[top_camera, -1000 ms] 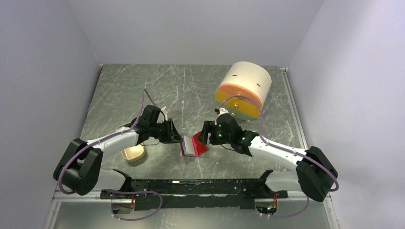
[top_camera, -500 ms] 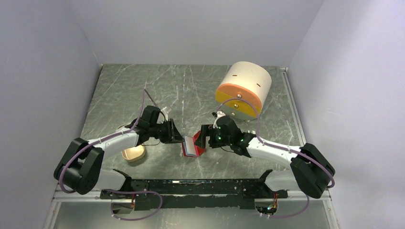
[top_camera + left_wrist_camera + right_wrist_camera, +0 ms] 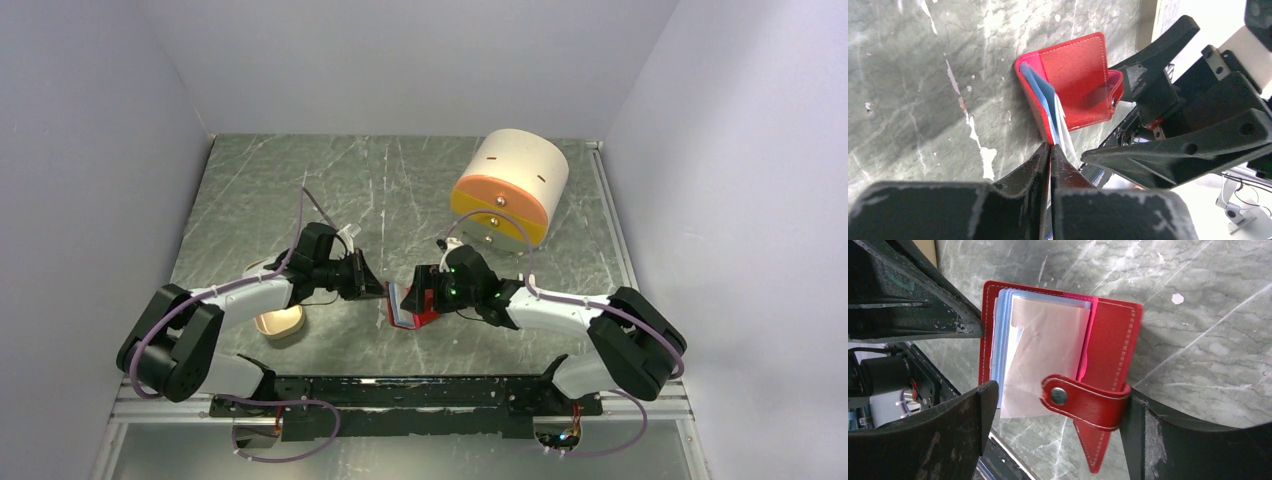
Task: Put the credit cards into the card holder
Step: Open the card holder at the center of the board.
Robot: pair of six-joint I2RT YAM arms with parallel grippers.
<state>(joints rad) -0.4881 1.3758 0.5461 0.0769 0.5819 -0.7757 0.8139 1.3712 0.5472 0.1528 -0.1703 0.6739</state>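
Note:
The card holder is a small red wallet standing on the table between my two grippers. Its leaves are partly open, showing pale blue pockets. A pale pinkish credit card sits among the pockets, its lower edge sticking out past them; from the left wrist it shows as a white edge. My left gripper is shut on the edge of the holder's near red cover. My right gripper is open wide around the holder, one finger against the snap tab.
A big cream-and-orange cylinder lies on its side behind the right arm. A beige oval tray rests under the left forearm. A black rail runs along the near edge, with walls on three sides.
My left gripper has shut onto the holder's cover. My right gripper opened wider and slid left, closer around the holder, which now stands more folded.

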